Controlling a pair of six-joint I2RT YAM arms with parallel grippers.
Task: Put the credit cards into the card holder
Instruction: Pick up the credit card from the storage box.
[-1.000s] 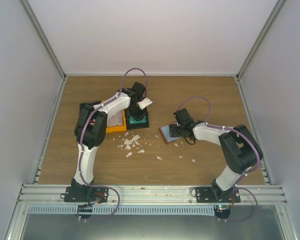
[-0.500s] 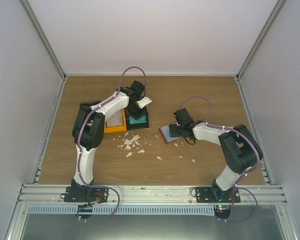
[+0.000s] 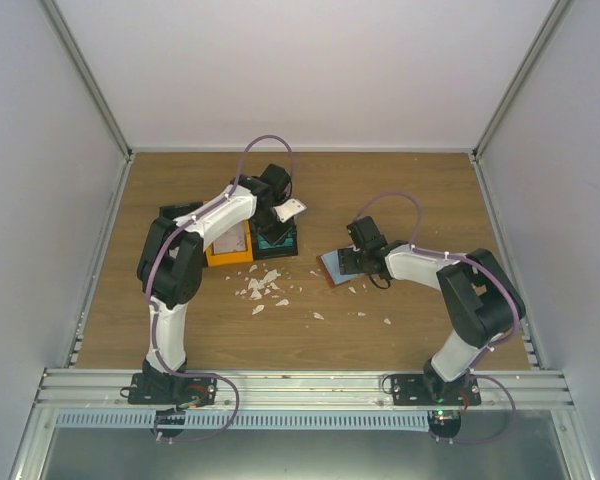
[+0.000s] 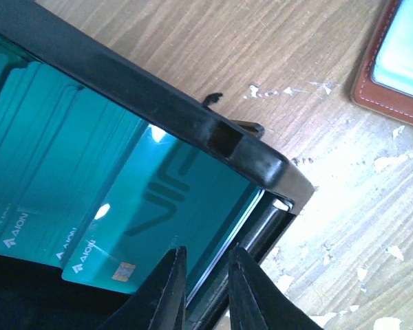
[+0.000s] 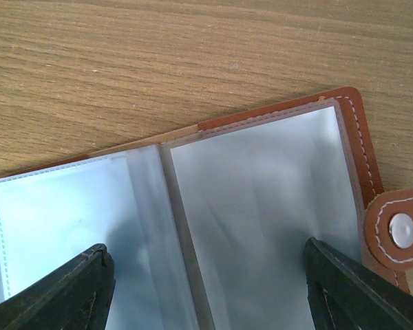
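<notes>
Several teal credit cards [image 4: 124, 199] lie stacked in a black bin [image 4: 220, 134]; in the top view the cards [image 3: 277, 241] show under my left gripper [image 3: 273, 222]. In the left wrist view this gripper [image 4: 205, 268] stands a narrow gap apart, straddling the top teal card's edge by the bin wall. The reddish-brown card holder [image 3: 330, 266] lies open on the table, its corner also in the left wrist view [image 4: 392, 75]. My right gripper [image 5: 210, 289] is wide open over its clear pockets [image 5: 261, 220], one finger at each side.
An orange bin [image 3: 225, 258] joined to the black one holds a pale pinkish card [image 3: 230, 243]. Small white scraps [image 3: 262, 287] are scattered on the wood in front of the bins and near the holder. The holder's snap tab [image 5: 401, 230] lies at its right edge.
The left arm's elbow has swung slightly left while its gripper stays over the black bin. The right arm and card holder have not moved.
</notes>
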